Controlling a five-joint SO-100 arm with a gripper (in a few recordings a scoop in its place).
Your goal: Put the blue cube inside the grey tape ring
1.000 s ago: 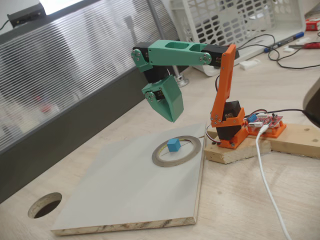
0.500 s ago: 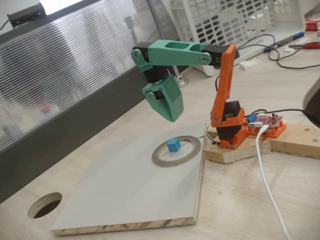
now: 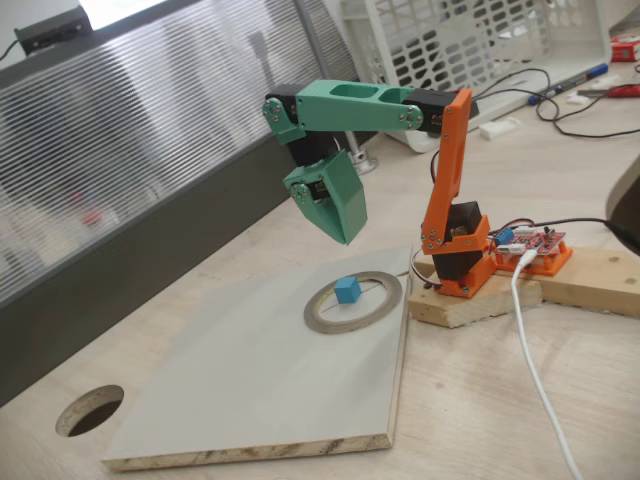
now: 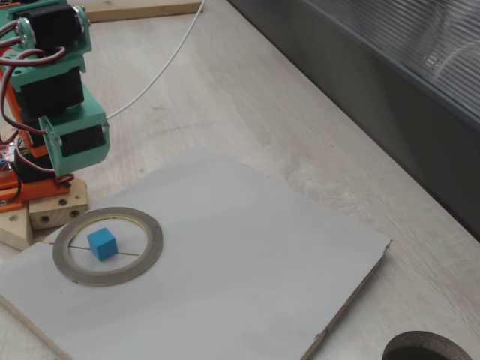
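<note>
Right now I am seeing the blue cube [image 3: 347, 290] sitting inside the grey tape ring [image 3: 352, 302], on the pale board [image 3: 250, 380] that is lying on the wooden bench [image 3: 480, 400]. In both fixed views the cube is resting flat within the ring's opening; in a fixed view [image 4: 102, 244] it is sitting a little toward 9 o'clock of the ring's centre [image 4: 107, 246], clear of the yellowish inner rim.

The green hand [image 3: 343, 235] is hanging in the air above the ring, at about 12 o'clock from the cube in that fixed view, tip pointing down and well apart from both. It is holding nothing, and the jaws are looking closed together into a single wedge, though I cannot tell for certain from these angles. In the other fixed view the hand's green body [image 4: 75, 139] is showing at roughly 11 o'clock from the ring.

The arm's orange base [image 3: 460, 255] is standing on a wooden block [image 3: 480, 300] just beside the board, at 3 o'clock from the ring. A white cable [image 3: 535, 370] is running across the bench from it. A round dark hole [image 3: 90, 410] is lying at the board's 9 o'clock corner.
</note>
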